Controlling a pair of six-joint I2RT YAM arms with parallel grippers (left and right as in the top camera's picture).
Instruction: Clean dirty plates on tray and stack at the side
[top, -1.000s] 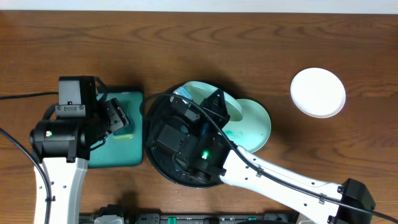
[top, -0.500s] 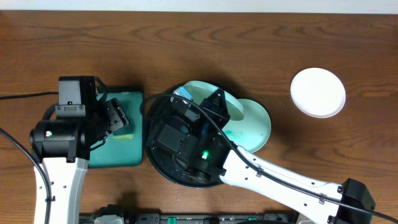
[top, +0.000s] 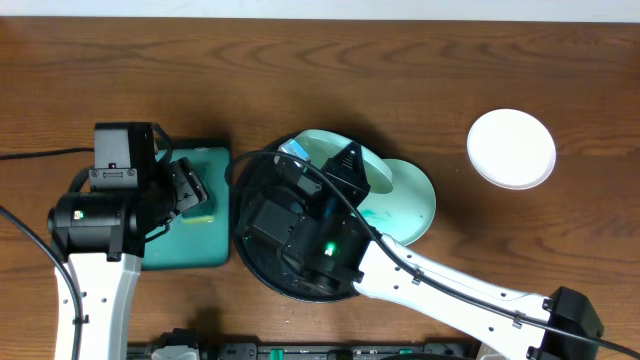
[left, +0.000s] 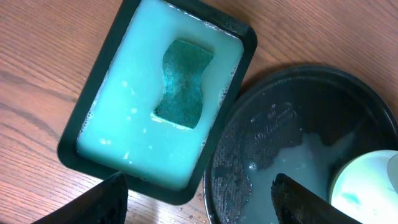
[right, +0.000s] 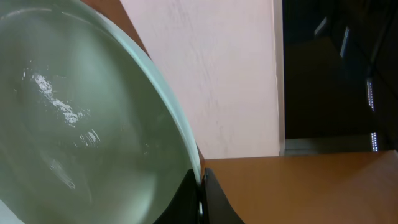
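Over the black tray (left: 267, 118), I hold a mint plate (right: 81, 112) tilted by its rim in the right gripper (right: 200, 190)'s pinch, presumably so it drains there, while the left gripper (left: 202, 186) hangs spread above the sponge (left: 183, 84), ready to fetch it.

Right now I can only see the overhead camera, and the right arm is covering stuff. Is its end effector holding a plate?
Observer: Yes. The right wrist view shows the right end effector shut on the rim of a mint plate.
Operator: What's in the teal tray under the left arm?
Observer: The left wrist view shows a sponge lying in pale foamy liquid.
Operator: Is the black tray dry?
Observer: No. In the left wrist view a cloudy puddle sits in it.
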